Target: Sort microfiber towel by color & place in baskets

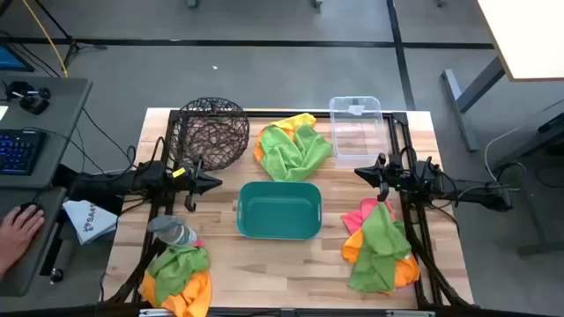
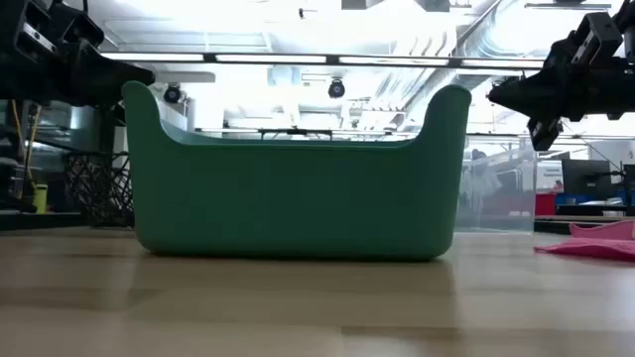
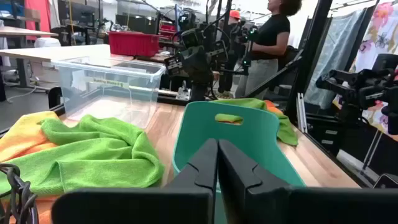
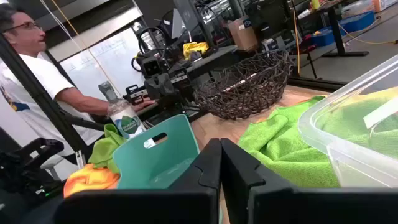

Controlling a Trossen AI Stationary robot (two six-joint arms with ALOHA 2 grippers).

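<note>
Three heaps of towels lie on the table: green over orange at the far middle [image 1: 293,145], green, orange and pink at the near right [image 1: 379,246], green over orange at the near left [image 1: 179,275]. The teal tub [image 1: 279,210] stands in the middle, the dark wire basket [image 1: 210,132] far left, the clear bin [image 1: 356,128] far right. My left gripper [image 1: 216,183] hovers shut left of the tub. My right gripper [image 1: 359,173] hovers shut right of the tub, above the table.
A clear plastic bottle [image 1: 174,232] stands beside the near-left heap, and a white printed packet [image 1: 86,220] lies off the table's left edge. A person's hand [image 1: 19,224] rests at a desk to the left. People stand beyond the table in the wrist views.
</note>
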